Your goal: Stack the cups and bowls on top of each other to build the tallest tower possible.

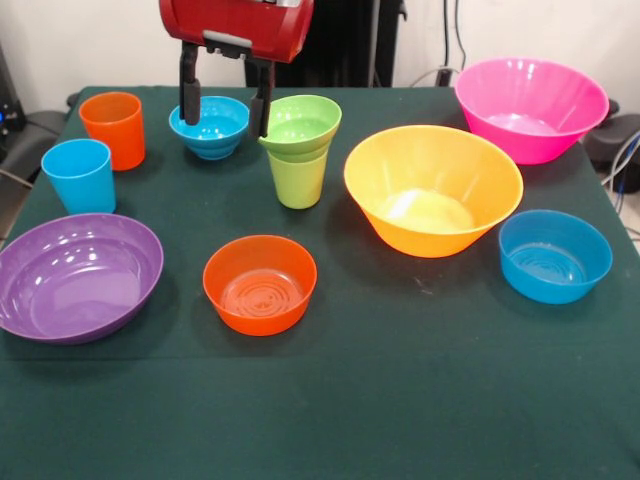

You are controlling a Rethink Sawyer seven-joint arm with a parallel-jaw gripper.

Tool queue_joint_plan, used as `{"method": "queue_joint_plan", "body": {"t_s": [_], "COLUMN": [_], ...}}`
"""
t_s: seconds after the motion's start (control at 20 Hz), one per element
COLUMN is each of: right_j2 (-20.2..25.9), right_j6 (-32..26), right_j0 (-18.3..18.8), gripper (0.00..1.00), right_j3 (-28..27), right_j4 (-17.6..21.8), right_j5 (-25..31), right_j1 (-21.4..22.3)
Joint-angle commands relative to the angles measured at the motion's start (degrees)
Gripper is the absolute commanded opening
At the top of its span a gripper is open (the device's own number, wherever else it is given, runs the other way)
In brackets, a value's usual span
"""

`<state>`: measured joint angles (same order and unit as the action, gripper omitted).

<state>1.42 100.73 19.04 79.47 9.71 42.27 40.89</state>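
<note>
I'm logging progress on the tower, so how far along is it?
Done: the small green bowl sits on the lime green cup. In hand: nothing, the open pincer is high above the table. Left: every other cup and bowl sits separately on the table.

We see the robot's end section as a glossy red housing (pixel 237 25) with rounded lower corners and a pale highlight along its top edge. On its underside we note a grey metal plate bearing a dark, flat mounting block. From this block two black fingers (pixel 190 88) extend downward; each is a slim, straight bar with a slightly thicker lower part. We identify the gripper (pixel 226 112) as black throughout. We cannot make out markings or screws.
</note>
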Motion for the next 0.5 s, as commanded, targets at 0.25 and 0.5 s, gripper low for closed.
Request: {"method": "queue_joint_plan", "body": {"t_s": [0.25,0.5], "right_j2": [5.13,4.49], "right_j6": [-5.13,-4.07], "right_j0": [0.18,-0.54], "gripper": [1.00,1.00], "right_j3": [0.10,-1.10], "right_j4": [4.58,5.09], "right_j5": [-2.01,-2.07], "right_j1": [-2.25,-3.30]}}
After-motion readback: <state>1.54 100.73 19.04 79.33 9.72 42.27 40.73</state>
